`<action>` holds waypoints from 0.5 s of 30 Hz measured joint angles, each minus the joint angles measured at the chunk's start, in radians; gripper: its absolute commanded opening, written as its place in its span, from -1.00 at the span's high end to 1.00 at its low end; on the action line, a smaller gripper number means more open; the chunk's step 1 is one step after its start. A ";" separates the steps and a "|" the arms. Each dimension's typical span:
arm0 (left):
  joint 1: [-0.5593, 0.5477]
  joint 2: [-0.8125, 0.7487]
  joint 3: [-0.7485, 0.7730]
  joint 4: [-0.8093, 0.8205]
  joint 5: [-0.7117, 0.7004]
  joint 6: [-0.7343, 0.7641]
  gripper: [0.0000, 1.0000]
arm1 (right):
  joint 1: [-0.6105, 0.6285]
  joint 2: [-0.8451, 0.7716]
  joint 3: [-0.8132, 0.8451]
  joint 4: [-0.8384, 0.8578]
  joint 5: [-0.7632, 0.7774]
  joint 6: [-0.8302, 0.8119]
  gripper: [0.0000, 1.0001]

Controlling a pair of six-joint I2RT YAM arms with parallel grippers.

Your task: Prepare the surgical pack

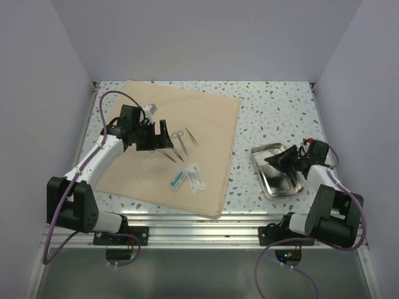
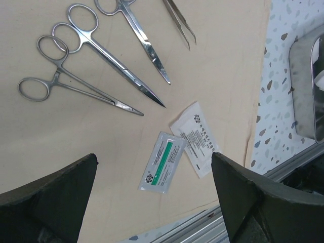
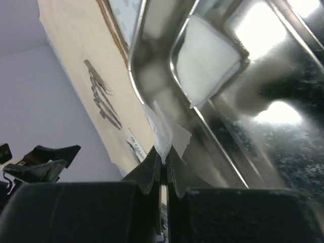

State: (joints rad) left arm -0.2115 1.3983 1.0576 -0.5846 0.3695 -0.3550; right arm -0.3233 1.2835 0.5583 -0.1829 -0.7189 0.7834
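Your left gripper [image 2: 154, 202] hung with its fingers spread wide apart, holding nothing, above the tan cloth [image 2: 50, 136] on the counter [image 1: 274, 106]. Just ahead of its fingertips lay two sealed packets [image 2: 163, 162], touching each other. Farther ahead lay three ring-handled instruments [image 2: 109, 58] and the forceps [image 2: 182, 23]. Your right gripper [image 3: 163, 162] was clamped on a white gauze piece [image 3: 167, 131], which stuck out beyond its tips, above the steel tray [image 3: 139, 66] beside the cloth
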 measured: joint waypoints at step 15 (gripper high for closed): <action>0.008 0.034 0.007 0.000 0.010 0.010 -0.96 | -0.018 0.089 -0.090 0.000 0.107 -0.063 0.94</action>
State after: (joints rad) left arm -0.2035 1.4319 1.0649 -0.5842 0.3790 -0.3454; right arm -0.3412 1.3720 0.4679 -0.1825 -0.6117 0.7204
